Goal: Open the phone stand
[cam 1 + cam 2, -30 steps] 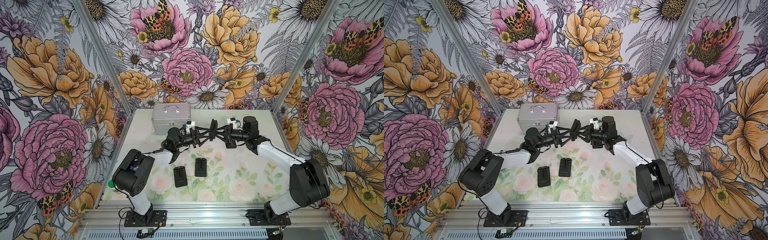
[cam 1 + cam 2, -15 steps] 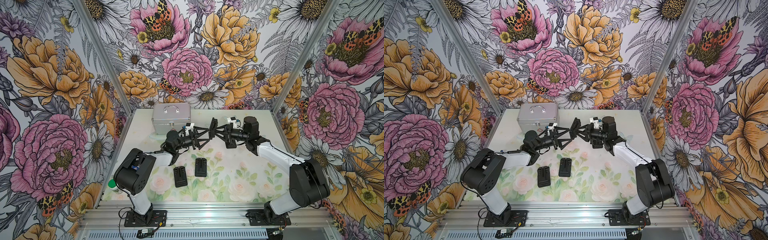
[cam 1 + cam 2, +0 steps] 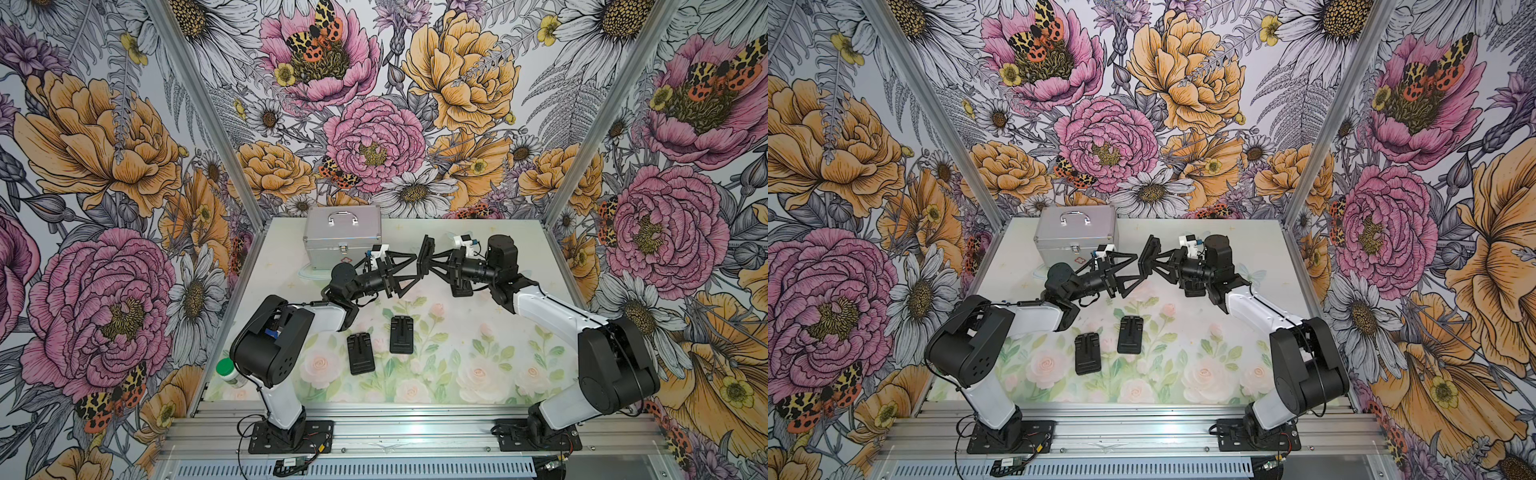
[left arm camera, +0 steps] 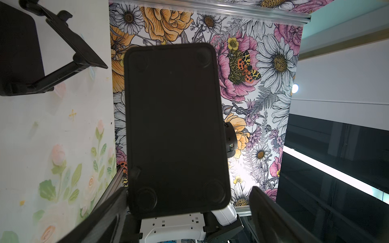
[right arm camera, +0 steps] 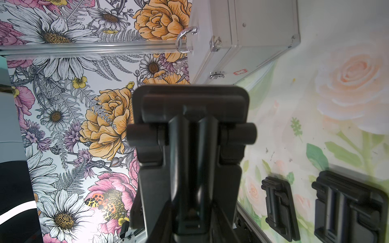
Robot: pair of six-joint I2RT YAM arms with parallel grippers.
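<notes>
A black phone stand (image 3: 426, 259) (image 3: 1149, 259) hangs in the air over the back middle of the table. My right gripper (image 3: 436, 266) (image 5: 189, 221) is shut on its hinged arm (image 5: 189, 147). From the other side my left gripper (image 3: 411, 269) (image 3: 1131, 274) (image 4: 189, 189) faces the stand's flat base plate (image 4: 174, 126), open. Its fingers (image 4: 109, 214) flank the plate's near end, and contact cannot be made out. Two more folded stands (image 3: 360, 347) (image 3: 402, 334) lie flat on the mat in front.
An unfolded stand (image 3: 459, 286) (image 4: 63, 52) stands on the table under the right wrist. A silver case (image 3: 343, 235) (image 5: 242, 31) sits at the back left. A green-capped bottle (image 3: 226, 370) stands at the front left edge, beside the left arm's base.
My left gripper was partly open by the stand a second ago. It has opened wide, staying close. The right gripper still holds the stand in the same place.
</notes>
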